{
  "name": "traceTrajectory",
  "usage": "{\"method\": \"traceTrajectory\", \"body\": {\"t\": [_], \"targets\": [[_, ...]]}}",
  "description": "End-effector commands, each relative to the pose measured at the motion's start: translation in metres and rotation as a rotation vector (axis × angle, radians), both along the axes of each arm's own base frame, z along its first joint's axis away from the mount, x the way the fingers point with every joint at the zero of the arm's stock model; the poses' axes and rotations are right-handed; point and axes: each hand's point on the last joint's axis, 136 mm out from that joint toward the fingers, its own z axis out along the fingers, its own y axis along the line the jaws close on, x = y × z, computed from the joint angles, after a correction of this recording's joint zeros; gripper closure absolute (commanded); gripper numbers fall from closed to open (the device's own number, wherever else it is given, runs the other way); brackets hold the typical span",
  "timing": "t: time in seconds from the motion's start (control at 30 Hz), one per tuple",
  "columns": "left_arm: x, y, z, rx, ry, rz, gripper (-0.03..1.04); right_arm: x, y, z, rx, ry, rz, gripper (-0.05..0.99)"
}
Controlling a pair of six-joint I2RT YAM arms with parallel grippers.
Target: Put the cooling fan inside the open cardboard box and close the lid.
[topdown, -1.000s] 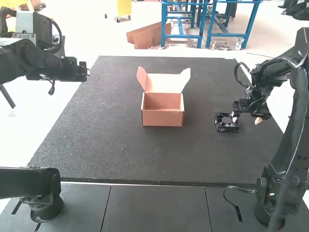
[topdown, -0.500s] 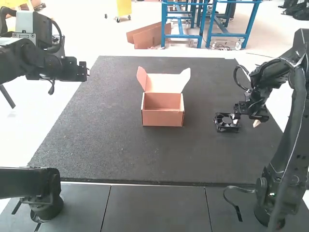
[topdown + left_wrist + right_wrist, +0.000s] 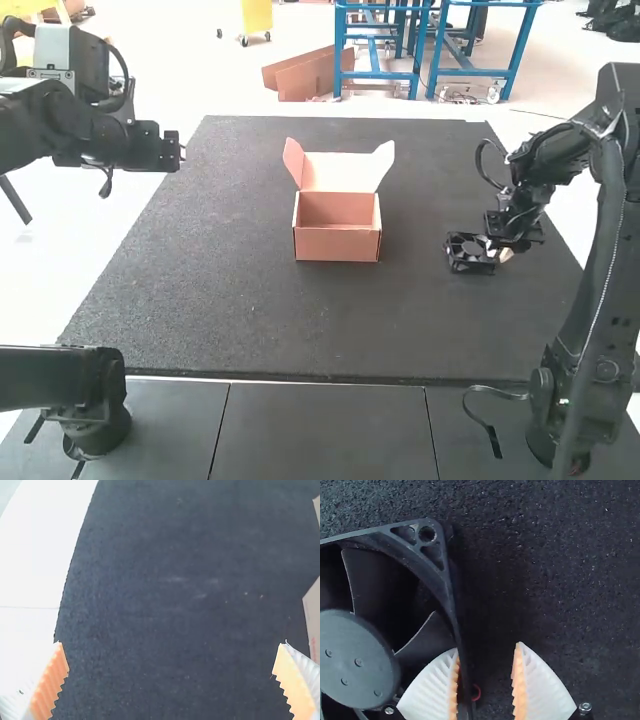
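Cooling fan sits on the bench; your right jaws straddle its frame, part-open, ready to pinch. Left jaws wide, empty.

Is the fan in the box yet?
Out: the cooling fan lies on the mat, apart from the cardboard box, whose lid stands open.

The mat is viewed from above and behind by the high camera, which is aimed forward and down from far enough off that the cardboard box and both arms are taken in. The same mat is looked down on from lower down by the left wrist camera, where a tan sliver, perhaps the box, is caught. The cooling fan is seen very close, nearly straight down, by the right wrist camera, and is shared with the high view.
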Motion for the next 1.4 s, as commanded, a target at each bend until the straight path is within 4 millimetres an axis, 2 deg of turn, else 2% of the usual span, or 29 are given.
{"method": "traceTrajectory", "body": {"t": [0.0,0.07,0.3,0.57,0.7,0.97,1.1,1.27,1.37], "targets": [[0.006,0.001,0.022,-0.008,-0.051,0.007,0.04,-0.010,0.001,-0.024,0.010,0.059,-0.002,0.89],[0.006,0.001,0.021,-0.008,-0.051,0.005,0.04,-0.008,0.005,-0.024,0.036,0.054,-0.003,0.95],[0.007,-0.001,0.021,-0.008,-0.058,0.000,0.04,0.003,0.008,-0.011,0.084,0.010,-0.052,0.95],[0.007,-0.001,0.014,-0.005,-0.047,-0.002,0.04,0.021,0.012,0.051,0.114,-0.145,-0.077,0.95],[0.006,-0.001,0.009,-0.002,-0.036,-0.004,0.04,0.014,0.017,0.078,0.140,-0.175,-0.077,0.94],[0.004,-0.002,-0.004,0.005,-0.015,-0.013,0.04,-0.006,0.023,0.133,0.170,-0.245,-0.186,0.94],[0.003,-0.001,-0.011,0.007,-0.004,-0.012,0.04,-0.015,0.040,0.162,0.202,-0.291,-0.214,0.94],[0.001,-0.002,-0.016,0.008,0.007,-0.015,0.04,-0.025,0.076,0.195,0.255,-0.348,-0.209,0.94],[0.001,-0.002,-0.015,0.012,0.004,-0.020,0.04,-0.035,0.100,0.208,0.286,-0.334,-0.193,0.94]]}}
